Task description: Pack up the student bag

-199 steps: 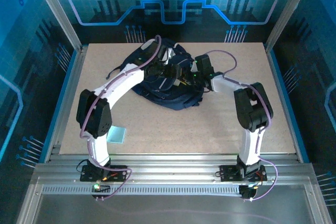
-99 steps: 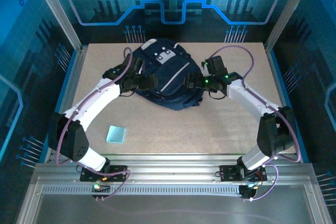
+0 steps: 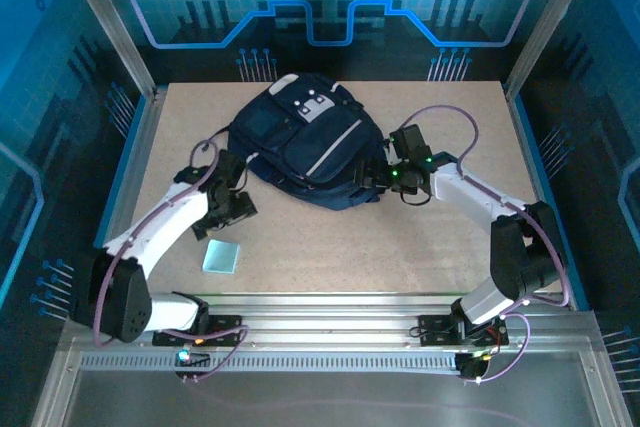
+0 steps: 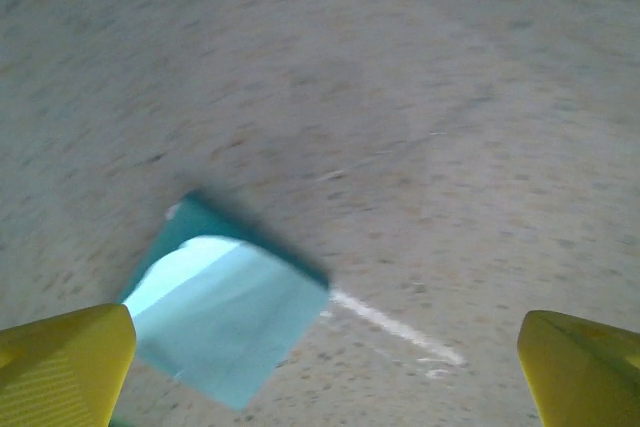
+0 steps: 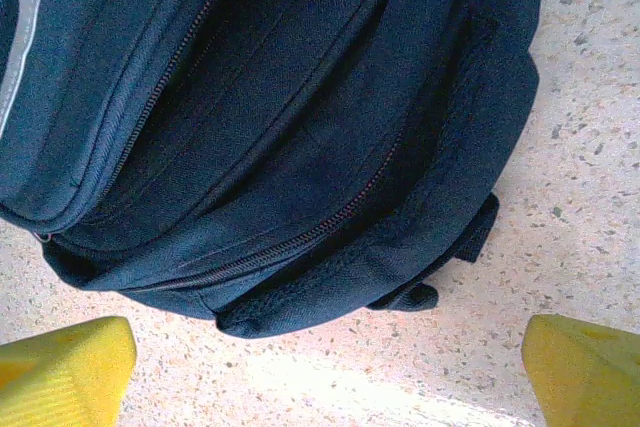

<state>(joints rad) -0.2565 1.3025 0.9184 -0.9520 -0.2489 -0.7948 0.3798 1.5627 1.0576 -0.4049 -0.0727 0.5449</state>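
The student bag (image 3: pixel 310 142), dark navy with light grey patches, lies flat at the back middle of the table. In the right wrist view its zipped navy side (image 5: pixel 280 117) and a black strap loop (image 5: pixel 470 242) sit just ahead of the fingers. My right gripper (image 3: pixel 370 175) is open at the bag's right edge, apart from it, with nothing between its yellow fingertips (image 5: pixel 70 362). My left gripper (image 3: pixel 238 209) is open over bare table, near left of the bag. A flat light-teal square pad (image 4: pixel 225 317) lies below it, by the left fingertip (image 4: pixel 65 367).
The teal pad (image 3: pixel 221 255) lies alone near the table's front left. A white scratch (image 4: pixel 395 327) marks the speckled tabletop (image 3: pixel 400 247). Metal frame posts and blue walls ring the table, and the rail with both arm bases runs along the near edge.
Both arms have drawn back from the bag with their jaws opening. The left arm swung toward the near left over the teal pad. The bag now lies flat and uncovered.
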